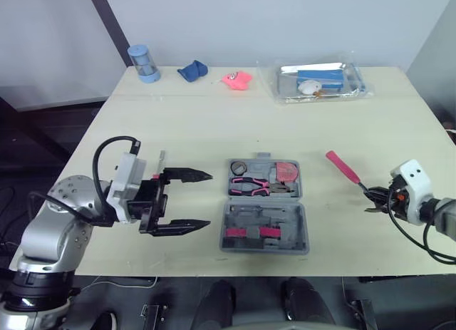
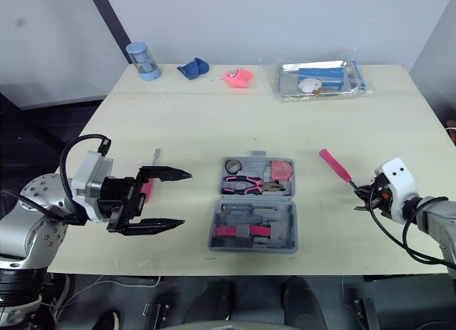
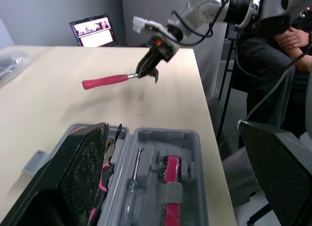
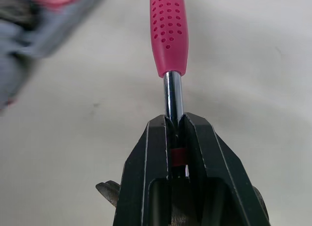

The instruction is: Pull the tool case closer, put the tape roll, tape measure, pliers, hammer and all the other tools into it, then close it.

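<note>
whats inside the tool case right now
The open tool case holds a tape roll, pink-handled pliers and a pink tape measure in its far half, pink-banded tools in the near half. Anything beneath them is hidden.

Along the far edge of the table (image 1: 214, 123) sit, from left to right, a blue jar (image 1: 144, 63), a crumpled blue cloth (image 1: 192, 71), a pink lump (image 1: 237, 79) and a clear bag (image 1: 320, 82) with blue and white things inside, each apart from the next. The left wrist view shows an open laptop (image 3: 92, 31) with its screen lit and a person (image 3: 278, 50) in dark clothes sitting near the table's edge.
</note>
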Controlling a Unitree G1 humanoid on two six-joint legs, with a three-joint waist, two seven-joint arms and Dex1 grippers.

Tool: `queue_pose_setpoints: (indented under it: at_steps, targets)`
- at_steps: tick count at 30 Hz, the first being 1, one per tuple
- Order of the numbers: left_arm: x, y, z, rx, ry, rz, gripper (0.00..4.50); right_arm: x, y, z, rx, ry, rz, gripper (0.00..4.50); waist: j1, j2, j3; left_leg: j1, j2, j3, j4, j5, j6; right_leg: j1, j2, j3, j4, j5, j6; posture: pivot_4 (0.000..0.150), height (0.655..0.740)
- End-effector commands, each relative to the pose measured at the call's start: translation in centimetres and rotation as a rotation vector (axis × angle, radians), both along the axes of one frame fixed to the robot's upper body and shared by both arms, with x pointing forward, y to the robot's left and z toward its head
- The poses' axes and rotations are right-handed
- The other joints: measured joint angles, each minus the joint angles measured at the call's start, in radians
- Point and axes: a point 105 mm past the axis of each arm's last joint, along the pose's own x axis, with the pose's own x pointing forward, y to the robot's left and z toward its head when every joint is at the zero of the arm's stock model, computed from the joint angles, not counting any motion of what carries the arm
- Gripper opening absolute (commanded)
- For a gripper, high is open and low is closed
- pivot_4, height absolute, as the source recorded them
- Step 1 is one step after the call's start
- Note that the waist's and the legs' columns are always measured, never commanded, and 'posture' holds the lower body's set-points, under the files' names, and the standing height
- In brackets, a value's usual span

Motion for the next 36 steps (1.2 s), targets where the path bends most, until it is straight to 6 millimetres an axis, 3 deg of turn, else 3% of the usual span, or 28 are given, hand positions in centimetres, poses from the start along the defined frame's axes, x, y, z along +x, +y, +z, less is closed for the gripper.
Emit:
queue_pose_setpoints:
  at_steps: [1, 7, 12, 16, 23, 36]
  targets:
    - [0.0, 0.9, 0.7, 0.023, -0.037, 0.005, 4.50, -0.9, 2.9, 2.3, -0.044, -0.005, 0.196, 0.06, -0.001, 0.000, 0.000, 0.000, 0.000, 0.000, 0.000, 0.000, 0.000, 0.000, 0.000, 0.000, 0.000, 0.000, 0.000, 0.150, 0.7400]
    - [0.1, 1.9, 0.1, 0.089, -0.040, -0.001, 4.50, -2.3, 7.5, 3.2, -0.190, 0.088, 0.479, 0.06, -0.002, 0.000, 0.003, -0.001, 0.000, 0.000, 0.000, 0.000, 0.000, -0.001, 0.000, 0.000, 0.000, 0.000, 0.000, 0.150, 0.7400]
    - [-0.3, 2.8, -0.6, 0.141, -0.031, -0.009, 4.50, -2.8, 11.5, 3.4, -0.251, 0.112, 0.604, 0.06, -0.001, -0.001, 0.004, -0.007, 0.001, -0.001, 0.000, 0.000, 0.000, -0.008, 0.000, 0.000, 0.000, 0.000, 0.000, 0.150, 0.7400]
    - [-0.7, 3.6, -1.6, 0.195, -0.017, -0.015, 4.50, -2.8, 13.6, 3.0, -0.316, 0.111, 0.645, 0.06, 0.002, 0.000, 0.004, -0.016, 0.001, -0.002, 0.001, 0.000, 0.000, -0.016, 0.000, -0.002, 0.000, 0.000, 0.000, 0.150, 0.7400]
    - [-1.2, 4.3, -2.4, 0.232, -0.003, -0.010, 4.50, -3.1, 16.2, 2.2, -0.387, 0.150, 0.669, 0.06, 0.000, 0.000, 0.004, -0.017, 0.000, -0.002, 0.001, 0.000, 0.000, -0.017, 0.000, -0.002, 0.001, 0.000, 0.000, 0.150, 0.7400]
    - [-1.1, 4.8, -2.6, 0.255, 0.005, -0.003, 4.50, -2.3, 18.0, 0.4, -0.455, 0.174, 0.642, 0.06, -0.003, 0.000, 0.004, -0.017, 0.000, -0.002, 0.001, 0.000, 0.000, -0.020, 0.000, -0.002, 0.005, 0.000, -0.001, 0.150, 0.7400]
